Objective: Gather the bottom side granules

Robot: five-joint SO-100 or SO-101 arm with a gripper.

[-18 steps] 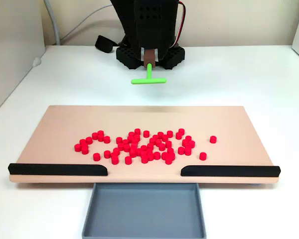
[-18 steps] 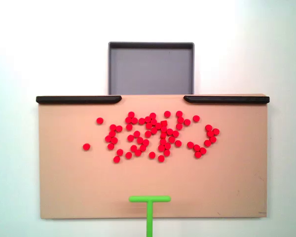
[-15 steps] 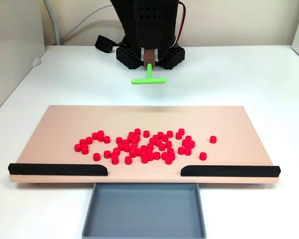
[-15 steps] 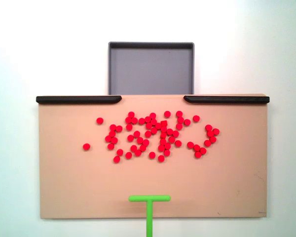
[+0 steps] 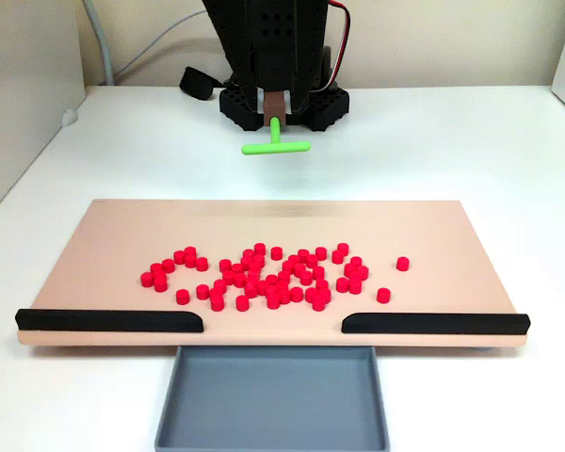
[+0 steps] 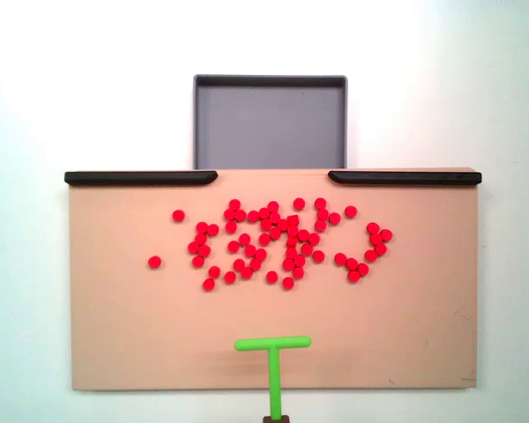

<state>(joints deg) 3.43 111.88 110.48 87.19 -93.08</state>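
Now the gripper (image 5: 276, 111) pinches the stem of the green T-shaped stick (image 5: 276, 145), which has shifted a little left and farther over the board (image 6: 123, 335) than a moment ago. Its crossbar hangs well apart from the red granules (image 6: 278, 242), which lie unmoved in a loose band across the board's middle, near the black rails (image 6: 141, 177) and grey tray (image 6: 269, 123).

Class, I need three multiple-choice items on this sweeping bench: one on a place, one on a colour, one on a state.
1. Where does the grey rectangular plastic tray sit?
A. Below the gap between the two black rails
B. On the board's middle
C. Beside the arm's base

2. What colour are the small cylindrical granules?
A. Blue
B. Red
C. Yellow

3. How does the green T-shaped tool stand to the granules?
A. Pressed into them
B. Buried under them
C. Clear of them

Answers:
1 A, the tray lies under the gap at the tan wooden board's edge.
2 B, all bright red.
3 C, bare board separates them overhead.
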